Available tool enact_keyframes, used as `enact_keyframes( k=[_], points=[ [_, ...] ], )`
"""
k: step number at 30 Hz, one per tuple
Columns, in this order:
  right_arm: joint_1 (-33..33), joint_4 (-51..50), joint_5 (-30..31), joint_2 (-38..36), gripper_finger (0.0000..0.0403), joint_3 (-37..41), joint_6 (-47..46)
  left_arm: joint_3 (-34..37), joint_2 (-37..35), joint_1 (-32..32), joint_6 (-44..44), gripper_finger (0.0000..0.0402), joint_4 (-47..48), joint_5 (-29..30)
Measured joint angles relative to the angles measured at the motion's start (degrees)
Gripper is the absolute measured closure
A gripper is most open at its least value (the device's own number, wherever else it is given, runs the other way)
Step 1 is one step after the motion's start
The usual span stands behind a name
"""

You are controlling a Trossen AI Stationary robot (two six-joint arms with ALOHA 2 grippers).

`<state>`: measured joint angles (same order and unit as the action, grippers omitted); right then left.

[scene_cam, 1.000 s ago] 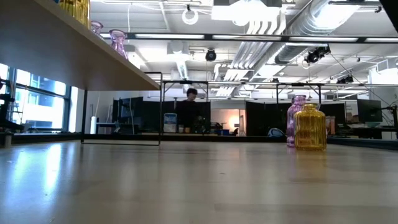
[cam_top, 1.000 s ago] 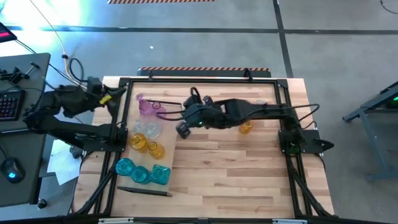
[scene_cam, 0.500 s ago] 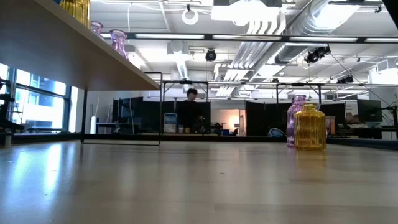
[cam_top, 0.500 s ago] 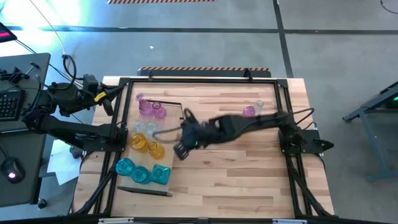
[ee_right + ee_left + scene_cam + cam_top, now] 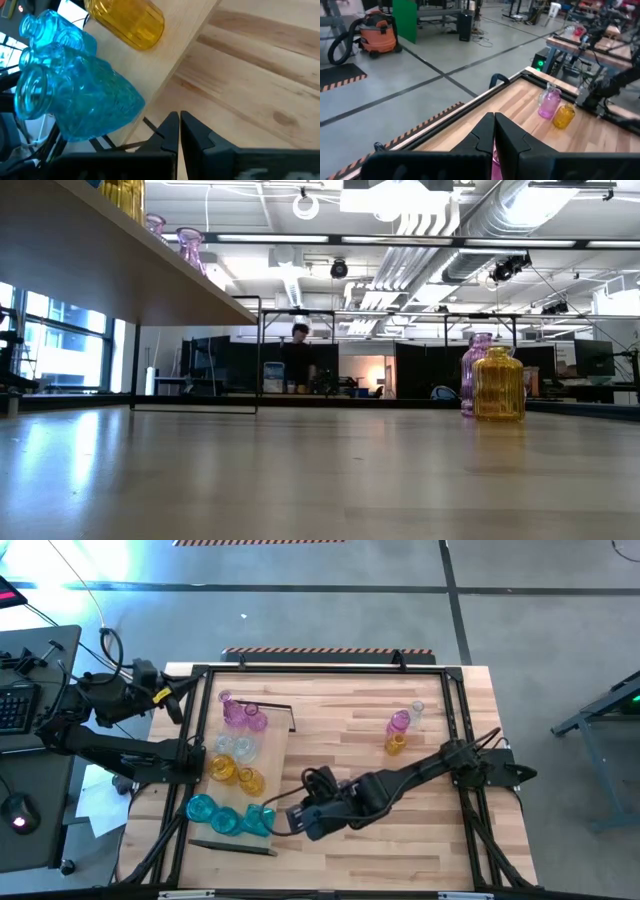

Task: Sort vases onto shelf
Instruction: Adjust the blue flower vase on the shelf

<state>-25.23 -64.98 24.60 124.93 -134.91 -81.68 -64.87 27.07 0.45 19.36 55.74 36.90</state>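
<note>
The shelf (image 5: 268,745), a light-wood board, lies along the table's left side. On it stand pink vases (image 5: 240,713), clear vases (image 5: 236,746), yellow vases (image 5: 236,774) and teal vases (image 5: 226,817). A pink vase (image 5: 399,721), a clear vase (image 5: 417,709) and a yellow vase (image 5: 395,745) stand on the table at the far right. My right gripper (image 5: 288,824) is shut and empty, just right of the teal vases (image 5: 75,95), by the shelf's edge (image 5: 165,80). My left gripper (image 5: 172,700) is shut and empty at the table's far left edge.
A dark frame (image 5: 320,671) runs around the tabletop. A dark rail (image 5: 230,848) closes the shelf's near end. In the low view the shelf (image 5: 100,260) shows from below, and the pink vase (image 5: 478,370) and yellow vase (image 5: 498,386) stand at the right. A person stands in the room behind.
My right gripper has swept toward the table's near edge along the shelf's right side, from beside the pink and clear vases to beside the teal vases, staying shut. My left arm has barely moved.
</note>
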Motion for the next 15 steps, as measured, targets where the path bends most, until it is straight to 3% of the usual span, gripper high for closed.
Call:
enact_keyframes(
  k=[7, 11, 15],
  points=[
    [0.15, 8.25, 0.98, 0.38, 0.0403, 3.38, -1.38, 0.01, 0.0, 0.0, 3.01, 0.0397, 0.69, -0.52],
    [-0.19, 14.49, 7.69, 0.49, 0.0403, 6.74, -5.34, 0.01, 0.0, 0.0, 1.11, 0.0397, 0.75, -3.1],
    [-0.81, 11.67, 12.6, 0.49, 0.0403, 8.08, -10.73, 0.01, 0.0, 0.0, -2.02, 0.0397, 1.41, -6.44]
  ],
)
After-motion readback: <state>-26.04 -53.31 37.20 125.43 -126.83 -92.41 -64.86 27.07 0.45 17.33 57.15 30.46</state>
